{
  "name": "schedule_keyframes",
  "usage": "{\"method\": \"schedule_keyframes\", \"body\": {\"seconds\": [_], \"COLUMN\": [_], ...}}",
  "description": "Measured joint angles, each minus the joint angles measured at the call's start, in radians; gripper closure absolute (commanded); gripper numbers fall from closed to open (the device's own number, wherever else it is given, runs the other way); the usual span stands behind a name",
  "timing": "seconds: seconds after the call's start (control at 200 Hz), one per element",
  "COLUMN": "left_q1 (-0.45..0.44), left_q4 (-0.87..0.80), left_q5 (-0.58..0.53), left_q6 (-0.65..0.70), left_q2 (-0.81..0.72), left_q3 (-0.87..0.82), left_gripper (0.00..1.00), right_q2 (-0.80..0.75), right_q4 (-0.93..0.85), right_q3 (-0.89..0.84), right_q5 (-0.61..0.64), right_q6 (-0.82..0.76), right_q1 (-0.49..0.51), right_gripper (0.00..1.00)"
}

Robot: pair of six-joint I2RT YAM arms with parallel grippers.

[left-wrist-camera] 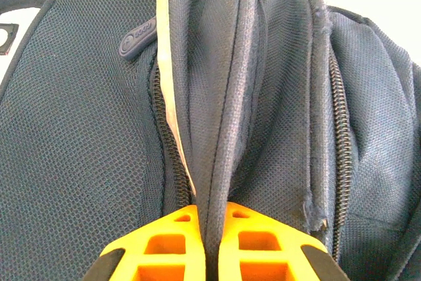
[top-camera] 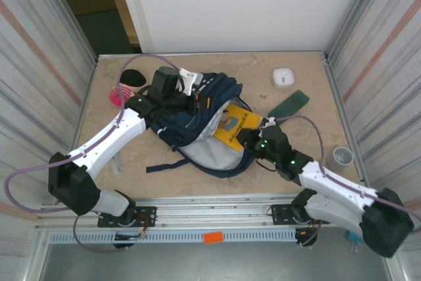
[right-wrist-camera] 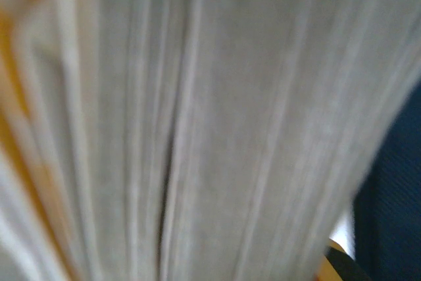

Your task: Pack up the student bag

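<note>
At the near edge of the table [top-camera: 197, 185], the two arms are reaching inward from their bases. The right end effector [top-camera: 248, 136] is sitting at the lower corner of a yellow book [top-camera: 233, 122]. Its wrist camera is looking straight onto blurred page edges [right-wrist-camera: 217, 123], so it is most likely clamping narrowly on that book, though its fingers are not showing clearly.

The student bag [top-camera: 197, 116] is lying flat in the middle of the table, its main compartment gaping toward the near right and showing a pale lining [top-camera: 214, 153]. The book is resting partly inside that mouth, with much of its cover sticking out. Just beyond, the left end effector [left-wrist-camera: 209, 228] is pinching a raised fold of navy fabric beside a zip [left-wrist-camera: 172, 143], its orange fingers [left-wrist-camera: 164, 248] pressing tight on the cloth and holding the opening up.

By my reading, packing is in its early part: the bag is open and one book is going in, not yet seated. Farther out, a grey tape roll [top-camera: 343, 156], a dark green case [top-camera: 289, 104], a white box [top-camera: 284, 77] and a pink and black object [top-camera: 128, 83] are lying loose; whether they belong inside I cannot tell.

The table is beige and mottled. Ribbed side panels [top-camera: 39, 64] and a white wall [top-camera: 230, 4] are enclosing it.
</note>
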Motion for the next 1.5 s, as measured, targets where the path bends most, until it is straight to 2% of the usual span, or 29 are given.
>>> {"method": "schedule_keyframes", "body": {"seconds": [0.13,0.286,0.551,0.641,0.727,0.817,0.912,0.957,0.992,1.092,1.228,1.503], "left_q1": [0.010,0.026,0.049,0.053,0.058,0.064,0.071,0.074,0.077,0.078,0.079,0.087], "left_q4": [0.005,0.016,0.060,0.068,0.068,0.071,0.075,0.079,0.084,0.088,0.081,0.072], "left_q5": [0.023,0.052,0.104,0.113,0.119,0.122,0.121,0.120,0.121,0.117,0.100,0.084], "left_q6": [-0.010,-0.019,-0.045,-0.053,-0.058,-0.060,-0.063,-0.066,-0.068,-0.068,-0.051,-0.007], "left_q2": [0.003,0.004,0.004,0.004,0.004,0.004,0.004,0.004,0.004,0.003,0.003,0.003], "left_q3": [0.001,0.001,0.001,0.001,0.001,0.001,0.000,0.000,-0.003,-0.008,-0.008,-0.009], "left_gripper": [1.00,1.00,1.00,1.00,1.00,1.00,1.00,1.00,1.00,1.00,1.00,1.00], "right_q2": [0.212,0.396,0.667,0.756,0.818,0.855,0.860,0.860,0.860,0.828,0.711,0.327], "right_q4": [0.143,0.267,0.365,0.389,0.393,0.369,0.324,0.303,0.288,0.253,0.165,-0.113], "right_q3": [0.075,0.173,0.318,0.370,0.425,0.478,0.497,0.498,0.497,0.470,0.403,0.328], "right_q5": [0.015,0.022,0.092,0.102,0.113,0.117,0.116,0.114,0.113,0.115,0.116,0.155], "right_q6": [0.003,0.022,0.095,0.124,0.138,0.150,0.167,0.170,0.177,0.181,0.174,0.095], "right_q1": [0.033,0.047,0.051,0.054,0.059,0.064,0.064,0.065,0.065,0.069,0.070,0.071], "right_gripper": [1.00,1.00,0.98,0.94,0.87,0.73,0.58,0.39,0.35,0.35,0.34,0.33]}}
